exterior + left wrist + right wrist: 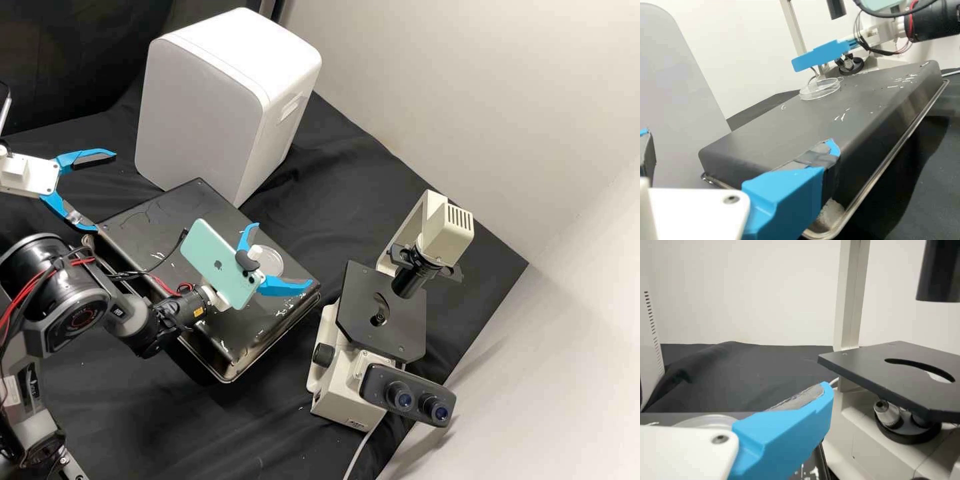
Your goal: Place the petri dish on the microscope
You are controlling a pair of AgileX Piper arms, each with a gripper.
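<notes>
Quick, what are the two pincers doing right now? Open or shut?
Left pincer: open, holding nothing.
Right pincer: open, straddling the dish, not gripping it.

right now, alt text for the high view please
The right gripper is open at a clear petri dish on a dark tray. A microscope stands beside the tray; the left gripper is open at the tray's opposite corner.

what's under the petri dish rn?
The petri dish sits on the flat top of a dark upturned tray, near the end facing the microscope. The right gripper, open, hangs over it. Whatever lies beneath the tray's top is hidden.
</notes>
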